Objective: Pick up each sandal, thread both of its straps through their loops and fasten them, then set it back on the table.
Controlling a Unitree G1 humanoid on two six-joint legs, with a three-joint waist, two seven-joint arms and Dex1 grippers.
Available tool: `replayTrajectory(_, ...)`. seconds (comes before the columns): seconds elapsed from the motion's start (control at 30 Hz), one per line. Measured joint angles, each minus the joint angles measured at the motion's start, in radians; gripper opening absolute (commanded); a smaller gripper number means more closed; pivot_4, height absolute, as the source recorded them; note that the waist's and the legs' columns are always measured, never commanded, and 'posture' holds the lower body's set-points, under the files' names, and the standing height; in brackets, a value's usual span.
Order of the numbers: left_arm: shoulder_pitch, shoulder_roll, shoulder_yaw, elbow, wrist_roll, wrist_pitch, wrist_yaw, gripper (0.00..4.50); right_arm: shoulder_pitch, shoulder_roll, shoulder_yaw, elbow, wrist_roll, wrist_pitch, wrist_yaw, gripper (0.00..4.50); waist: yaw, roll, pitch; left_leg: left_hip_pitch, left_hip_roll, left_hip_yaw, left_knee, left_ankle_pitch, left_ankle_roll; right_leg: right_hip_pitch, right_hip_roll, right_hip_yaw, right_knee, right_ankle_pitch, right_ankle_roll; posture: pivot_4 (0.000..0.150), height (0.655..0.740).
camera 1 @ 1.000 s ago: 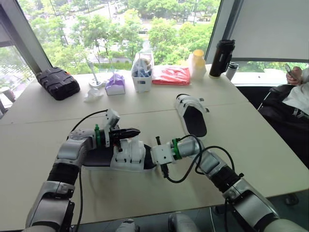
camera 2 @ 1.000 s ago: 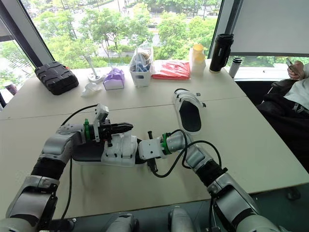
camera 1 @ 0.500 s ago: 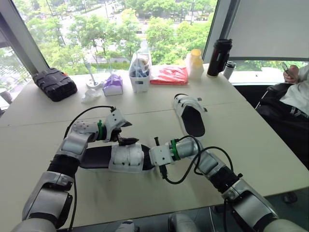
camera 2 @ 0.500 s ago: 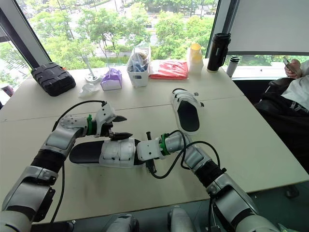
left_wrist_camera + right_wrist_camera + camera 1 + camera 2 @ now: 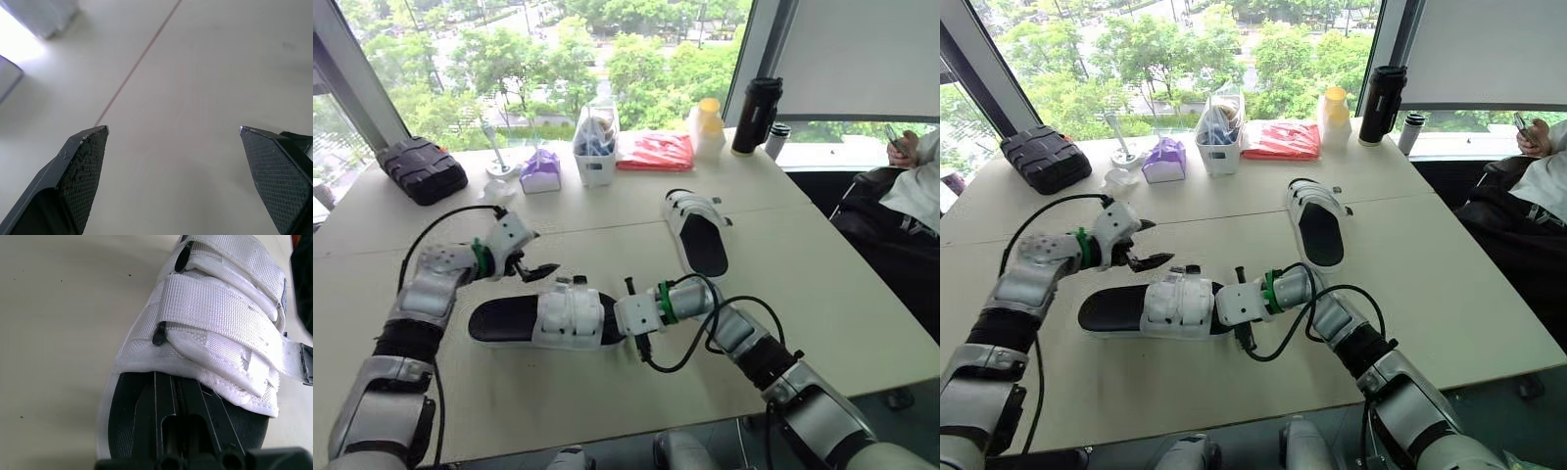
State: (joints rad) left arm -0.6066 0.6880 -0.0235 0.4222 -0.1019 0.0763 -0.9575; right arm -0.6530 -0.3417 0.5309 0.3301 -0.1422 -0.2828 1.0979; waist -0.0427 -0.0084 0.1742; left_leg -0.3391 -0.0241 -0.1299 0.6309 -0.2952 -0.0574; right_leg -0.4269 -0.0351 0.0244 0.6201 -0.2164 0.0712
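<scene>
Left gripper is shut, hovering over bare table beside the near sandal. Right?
No: the left gripper is open, its fingers wide apart in the left wrist view. It does hover over bare table beside the near sandal.

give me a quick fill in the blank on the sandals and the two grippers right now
The left gripper hangs above the table with its jaws ____.
The right gripper is at the ____ end of the near sandal.
That sandal's straps are ____ in colour.
Counting the far sandal, ____ sandals lie on the table.

Missing words: open; toe; white; two
</scene>
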Motion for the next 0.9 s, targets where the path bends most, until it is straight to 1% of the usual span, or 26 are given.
replayTrajectory(0.13,0.116,0.041,0.09,-0.074,-0.062,-0.216,-0.048,4.45,0.004,-0.041,-0.017,-0.073,0.015,0.078,0.023,0.0,0.001,0.0,0.001,-0.002,0.0,0.0,0.0,0.0,0.0,-0.002,-0.001,0.0,0.0,0.002,-0.003,0.15,0.74)
replayTrajectory(0.27,0.204,0.109,0.111,-0.066,-0.05,-0.476,-0.093,4.45,0.024,-0.121,-0.072,-0.205,0.059,0.196,0.062,0.0,0.007,0.0,0.002,-0.003,0.0,0.0,-0.001,0.0,0.0,-0.002,-0.001,0.0,-0.002,0.002,-0.003,0.15,0.74)
replayTrajectory(0.37,0.221,0.132,0.111,-0.021,-0.019,-0.683,-0.109,4.45,0.029,-0.153,-0.105,-0.35,0.127,0.302,0.096,0.0,0.008,0.001,0.003,-0.004,0.0,0.0,-0.001,0.0,0.0,-0.003,-0.001,0.0,-0.002,0.002,-0.003,0.15,0.74)
replayTrajectory(0.5,0.22,0.15,0.073,0.053,0.004,-0.944,-0.141,4.45,0.028,-0.224,-0.164,-0.476,0.204,0.418,0.128,0.0,0.011,0.001,0.003,-0.005,0.0,0.001,0.0,0.0,0.0,-0.003,-0.001,-0.001,-0.003,0.002,-0.003,0.15,0.74)
replayTrajectory(0.6,0.213,0.16,0.027,0.109,0.004,-1.113,-0.169,4.45,0.028,-0.259,-0.202,-0.52,0.237,0.468,0.133,0.0,0.011,0.001,0.003,-0.005,0.0,0.001,0.0,0.0,0.0,-0.003,-0.001,-0.001,-0.004,0.002,-0.003,0.15,0.74)
replayTrajectory(0.7,0.165,0.16,-0.028,0.211,0.018,-1.272,-0.175,4.45,0.028,-0.272,-0.226,-0.55,0.253,0.512,0.128,0.0,0.012,0.001,0.003,-0.005,0.0,0.001,0.0,0.0,0.0,-0.003,-0.001,-0.001,-0.003,0.002,-0.003,0.15,0.74)
replayTrajectory(0.9,0.047,0.154,-0.087,0.388,0.072,-1.459,-0.129,4.45,0.028,-0.299,-0.238,-0.574,0.265,0.546,0.112,0.0,0.011,0.001,0.004,-0.005,0.0,0.001,0.0,0.0,0.0,-0.003,-0.001,-0.001,-0.003,0.002,-0.003,0.15,0.74)
